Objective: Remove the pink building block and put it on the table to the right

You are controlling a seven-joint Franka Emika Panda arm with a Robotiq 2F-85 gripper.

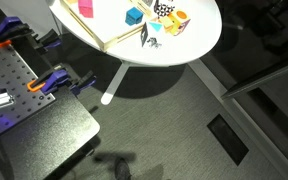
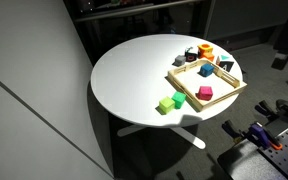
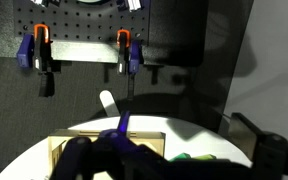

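Note:
The pink building block lies inside a shallow wooden tray on the round white table. It also shows at the top edge in an exterior view, where the table fills the upper part. In the wrist view my gripper is high above the table. Its dark fingers sit wide apart at the bottom corners, open and empty. The pink block is hidden there; only one side of the tray shows. My gripper is not seen in either exterior view.
A blue block is in the tray. Two green blocks lie on the table beside it. An orange-yellow toy stands past the tray. A black perforated workbench with orange-and-blue clamps stands beside the table.

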